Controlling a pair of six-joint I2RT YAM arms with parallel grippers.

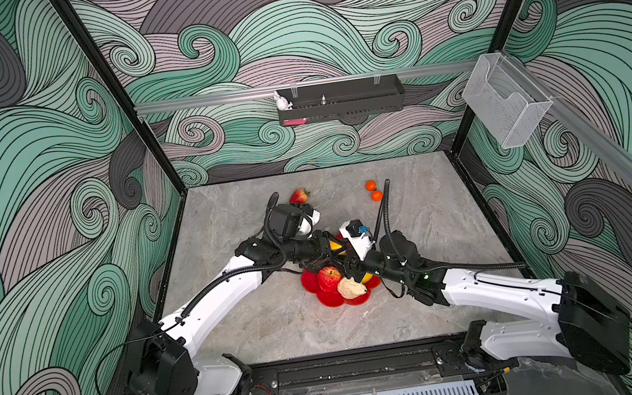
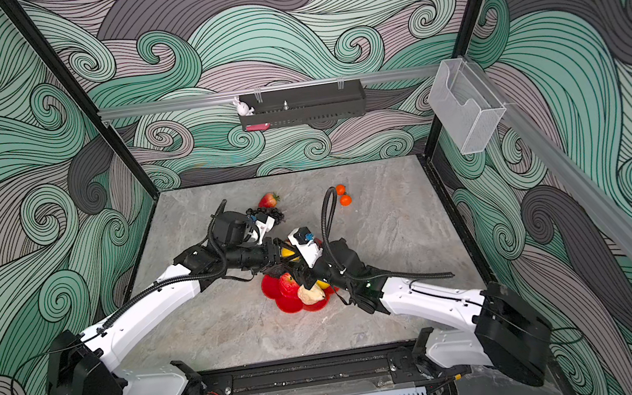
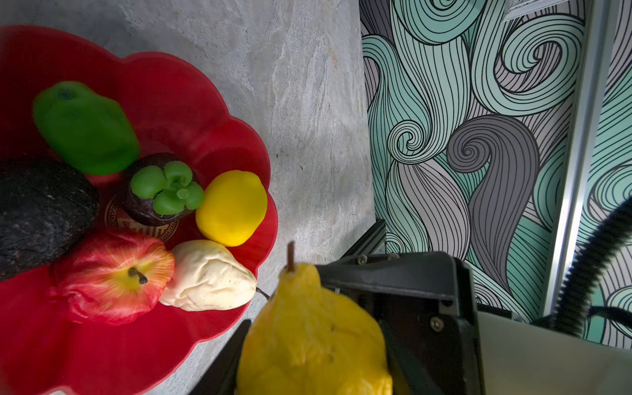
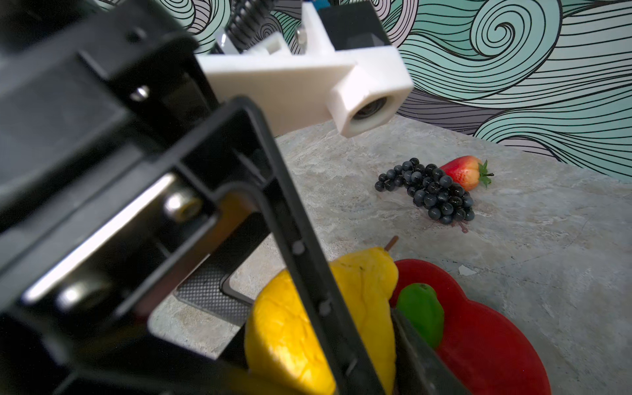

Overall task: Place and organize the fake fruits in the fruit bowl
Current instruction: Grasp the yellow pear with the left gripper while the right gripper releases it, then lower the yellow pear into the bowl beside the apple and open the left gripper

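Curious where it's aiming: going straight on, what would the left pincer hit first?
Likely the right arm, close against its yellow pear; if it clears that, bare tabletop beside the red bowl. Depth unclear.

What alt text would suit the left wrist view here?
A yellow pear sits in the left gripper, beside a red fruit bowl holding a green fruit, avocado, mangosteen, lemon, apple and beige pear.

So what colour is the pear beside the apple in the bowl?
Cream white: the pear shows best in the left wrist view.
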